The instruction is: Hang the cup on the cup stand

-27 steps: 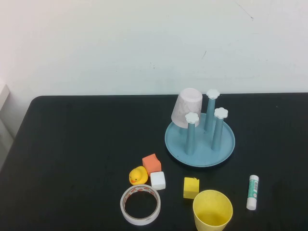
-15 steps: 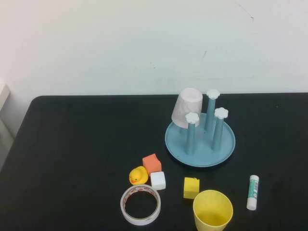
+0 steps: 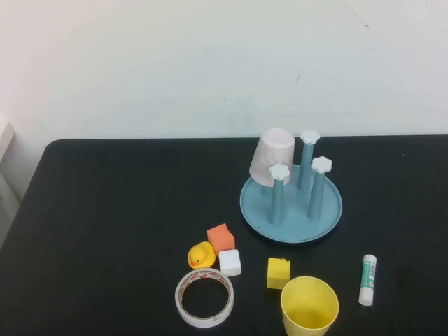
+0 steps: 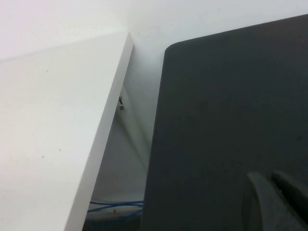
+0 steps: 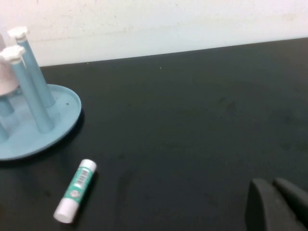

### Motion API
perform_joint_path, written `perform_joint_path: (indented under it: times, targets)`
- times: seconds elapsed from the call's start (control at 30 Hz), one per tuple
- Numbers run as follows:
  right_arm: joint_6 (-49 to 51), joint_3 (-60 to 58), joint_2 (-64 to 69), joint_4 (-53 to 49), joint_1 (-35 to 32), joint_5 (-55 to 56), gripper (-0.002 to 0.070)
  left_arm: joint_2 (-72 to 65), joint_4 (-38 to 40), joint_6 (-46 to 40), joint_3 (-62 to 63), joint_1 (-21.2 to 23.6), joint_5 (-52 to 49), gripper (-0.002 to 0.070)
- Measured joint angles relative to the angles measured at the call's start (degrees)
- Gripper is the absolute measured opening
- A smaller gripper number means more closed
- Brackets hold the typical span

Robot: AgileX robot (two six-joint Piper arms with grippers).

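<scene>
Standing upright near the front edge of the black counter point(image 3: 105, 210), the yellow cup point(image 3: 309, 306) has its mouth open to the ceiling and nothing touching it. Behind it, and a little toward the robot's left, sits the cup stand point(image 3: 291, 192), a round light-blue dish with three blue pegs capped in white flowers; a pale pinkish-white cup point(image 3: 271, 157) hangs tilted, mouth down, at the stand's far left side. Just left of the yellow cup lies a small yellow block point(image 3: 278, 273), then a white cube point(image 3: 229, 262), an orange cube point(image 3: 220, 238) and a rubber duck point(image 3: 201, 255) clustered together, with a roll of tape point(image 3: 204, 297) lying flat in front of them. A glue stick point(image 3: 367, 279) lies on the right, apart from the cup. Neither arm reaches into the high view. The left hand point(image 4: 276, 202) shows only as dark fingertips close together, over the counter's left corner beside a white board point(image 4: 53, 134). The right hand point(image 5: 274, 204) likewise shows dark tips set narrowly together, low over the counter's right side, with the glue stick and the stand's dish ahead of it and well apart.
</scene>
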State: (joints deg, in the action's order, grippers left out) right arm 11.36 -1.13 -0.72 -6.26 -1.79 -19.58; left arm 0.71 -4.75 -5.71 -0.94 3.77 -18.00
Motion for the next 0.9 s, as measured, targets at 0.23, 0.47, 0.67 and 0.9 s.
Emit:
perform_joint_path:
  times: [0.23, 0.47, 0.67, 0.9]
  targets:
    - [0.0, 0.0, 0.0, 20.88, 0.0, -0.35, -0.0001, 0.0, 14.14, 7.95, -0.11, 0.0, 5.07, -0.0002]
    - [0.13, -0.37, 0.0, 51.5, 0.0, -1.37, -0.0001, 0.0, 42.93, 18.22, -0.11, 0.0, 12.85, -0.0002]
    - [-4.02, -0.37, 0.0, 53.73, 0.0, -1.67, -0.0001, 0.0, 47.48, 19.45, -0.11, 0.06, 14.1, -0.0002]
    - [-13.73, -0.37, 0.0, 53.73, 0.0, -2.75, -0.0001, -1.38, 43.11, 3.51, 8.19, 0.14, -0.64, -0.0002]
